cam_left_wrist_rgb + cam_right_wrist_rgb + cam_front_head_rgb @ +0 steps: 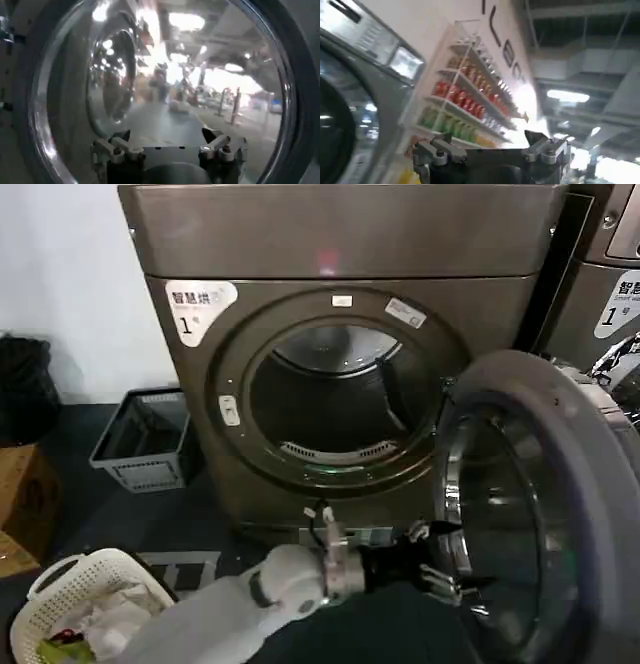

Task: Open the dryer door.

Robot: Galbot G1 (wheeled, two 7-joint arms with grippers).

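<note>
Reaching across from low left, left end effector [440, 569] sits w/ fingers spread wide vs inner face of dryer door [560, 514], swung open to right of dryer [340, 374]; further push goes rightward.

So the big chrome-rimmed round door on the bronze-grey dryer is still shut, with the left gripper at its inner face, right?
Not shut: the head view shows the chrome-rimmed round dryer door swung open, baring the bronze-grey dryer's drum mouth. The left gripper is at its inner face.
</note>
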